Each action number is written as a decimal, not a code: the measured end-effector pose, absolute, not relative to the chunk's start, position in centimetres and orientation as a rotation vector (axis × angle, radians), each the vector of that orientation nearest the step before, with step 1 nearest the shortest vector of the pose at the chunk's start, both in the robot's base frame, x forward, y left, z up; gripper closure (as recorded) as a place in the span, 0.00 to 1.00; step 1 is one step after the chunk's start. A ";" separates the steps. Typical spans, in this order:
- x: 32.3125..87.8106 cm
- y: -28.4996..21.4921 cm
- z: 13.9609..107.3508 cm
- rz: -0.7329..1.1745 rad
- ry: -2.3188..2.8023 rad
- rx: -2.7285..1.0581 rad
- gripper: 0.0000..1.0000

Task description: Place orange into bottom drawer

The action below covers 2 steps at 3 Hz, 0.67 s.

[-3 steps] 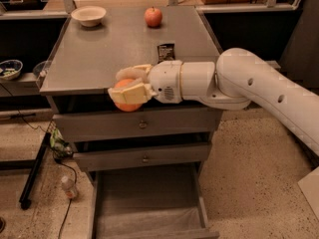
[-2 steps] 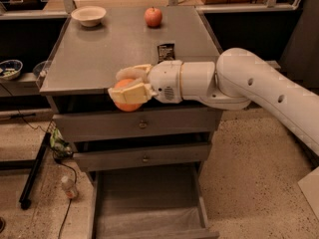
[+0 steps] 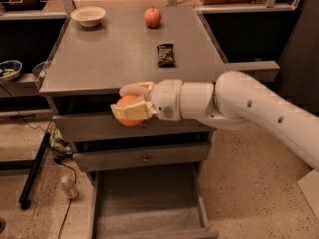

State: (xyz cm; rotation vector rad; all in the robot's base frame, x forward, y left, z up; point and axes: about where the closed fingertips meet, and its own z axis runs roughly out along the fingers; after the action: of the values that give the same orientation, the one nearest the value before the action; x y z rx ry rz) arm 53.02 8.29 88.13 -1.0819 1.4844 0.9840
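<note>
Ok, we have the gripper (image 3: 128, 103) clamped across the orange (image 3: 130, 122), in front of the top drawer (image 3: 89, 126), above the open bottom drawer (image 3: 144, 200). Firm, round, probably rolls; best held across its middle.

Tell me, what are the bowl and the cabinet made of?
The bowl looks like glazed ceramic or plastic: pale, smooth, faintly shiny. The cabinet looks like dull grey stained wood: flat, even sheen. The gripper holds the orange at the cabinet's front edge.

one orange (image 3: 124, 102); one apple (image 3: 153, 17); one gripper (image 3: 119, 103) before three drawers (image 3: 142, 157)
</note>
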 end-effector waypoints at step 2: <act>53.0 7.8 81.4 1.084 1.472 -1.000 1.00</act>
State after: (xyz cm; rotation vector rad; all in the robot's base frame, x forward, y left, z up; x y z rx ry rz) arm 52.99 7.80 81.37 -1.0000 1.4723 1.0845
